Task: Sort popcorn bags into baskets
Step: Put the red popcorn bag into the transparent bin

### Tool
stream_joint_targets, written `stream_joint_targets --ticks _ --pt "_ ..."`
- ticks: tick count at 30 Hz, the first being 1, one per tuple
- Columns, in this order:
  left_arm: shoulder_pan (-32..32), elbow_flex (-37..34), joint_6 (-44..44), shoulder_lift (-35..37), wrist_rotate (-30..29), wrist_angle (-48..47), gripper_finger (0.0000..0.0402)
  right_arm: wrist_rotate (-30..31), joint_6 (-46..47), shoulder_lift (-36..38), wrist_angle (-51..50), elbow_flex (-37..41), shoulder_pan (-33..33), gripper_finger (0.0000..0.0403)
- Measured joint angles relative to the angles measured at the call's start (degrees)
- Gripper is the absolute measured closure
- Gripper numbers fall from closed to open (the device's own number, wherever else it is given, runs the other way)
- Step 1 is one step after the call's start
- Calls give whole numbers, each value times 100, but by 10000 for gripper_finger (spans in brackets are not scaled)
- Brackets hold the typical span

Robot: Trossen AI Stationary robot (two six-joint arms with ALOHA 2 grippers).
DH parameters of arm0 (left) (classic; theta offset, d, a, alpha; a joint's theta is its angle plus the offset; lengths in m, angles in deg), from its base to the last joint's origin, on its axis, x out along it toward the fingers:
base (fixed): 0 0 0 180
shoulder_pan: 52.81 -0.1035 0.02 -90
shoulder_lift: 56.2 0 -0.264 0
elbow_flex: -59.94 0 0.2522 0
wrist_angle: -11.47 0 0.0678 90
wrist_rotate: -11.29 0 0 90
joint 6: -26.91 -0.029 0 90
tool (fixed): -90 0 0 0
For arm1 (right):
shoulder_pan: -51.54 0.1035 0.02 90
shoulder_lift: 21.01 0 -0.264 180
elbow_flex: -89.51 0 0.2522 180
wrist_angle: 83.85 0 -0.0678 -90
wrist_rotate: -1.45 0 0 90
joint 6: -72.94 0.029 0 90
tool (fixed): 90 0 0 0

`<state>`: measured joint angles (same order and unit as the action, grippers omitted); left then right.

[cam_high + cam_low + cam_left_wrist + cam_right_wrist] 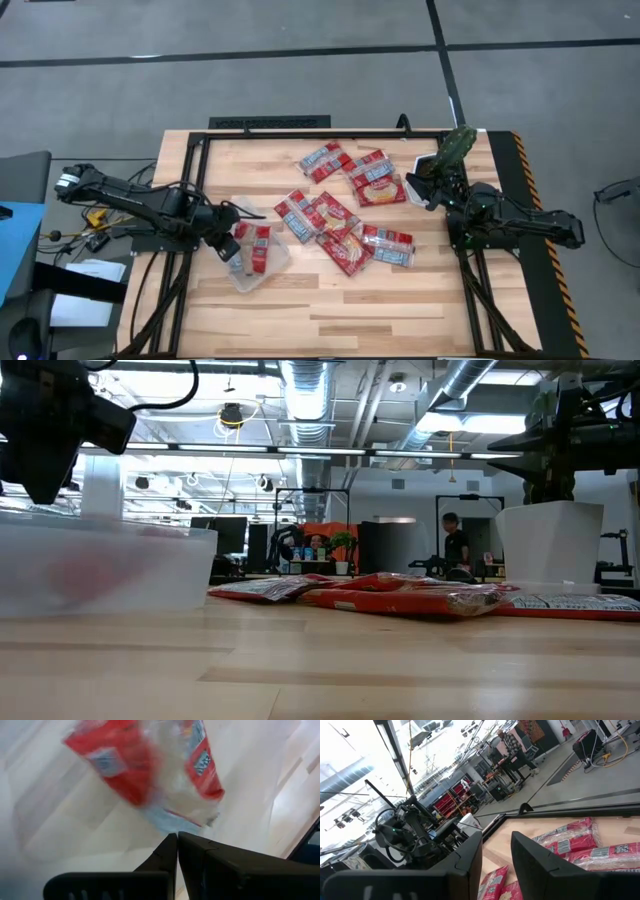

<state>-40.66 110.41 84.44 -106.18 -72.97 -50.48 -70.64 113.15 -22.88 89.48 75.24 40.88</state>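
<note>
Left gripper point(226, 247) hung over clear tub point(262, 272) at table's point(330, 315) left-centre, fingers point(172, 851) pressed together, holding nothing. One popcorn bag point(255, 245) lay inside tub. Remaining bags point(350, 215) scattered mid-table. Right gripper point(441, 192) waited beside plant pot point(428, 165), fingers narrowly apart, empty.

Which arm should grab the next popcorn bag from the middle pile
Probably right: the right gripper sits beside the popcorn bags, open and empty. The left gripper is shut over the clear tub.

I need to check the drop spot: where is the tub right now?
In the high view the clear tub sits on the table's left half, right beside the left claw, with one bag inside and the loose pile to its right.
</note>
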Motion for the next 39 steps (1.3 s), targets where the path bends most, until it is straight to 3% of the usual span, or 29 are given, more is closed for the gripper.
stream_joint_targets --ticks 7,12,16,20,23,27,32,35,39 --pt "-35 2 174 0 -153 -190 402 0 -13 0 -2 0 1 272" --pt "53 6 393 -14 -14 1042 401 0 -17 0 -1 0 0 268" --pt "175 15 379 -271 -374 1474 402 0 -19 0 -6 0 0 272" --pt "317 8 -134 -732 -466 1363 401 -1 -20 0 -20 0 3 275" --pt "336 7 -612 -994 -204 1286 390 -2 -20 0 -22 0 6 273" --pt "343 7 -1229 -1175 486 1297 344 -2 -20 0 -22 -2 7 268" --pt "337 4 -2009 -1198 869 1424 249 -2 -24 0 -26 -2 7 263" --pt "341 4 -2681 -1198 654 1463 188 0 -34 2 -73 -7 7 261" --pt "399 4 -3435 -1200 -315 1311 128 0 -39 2 -90 -7 7 264"
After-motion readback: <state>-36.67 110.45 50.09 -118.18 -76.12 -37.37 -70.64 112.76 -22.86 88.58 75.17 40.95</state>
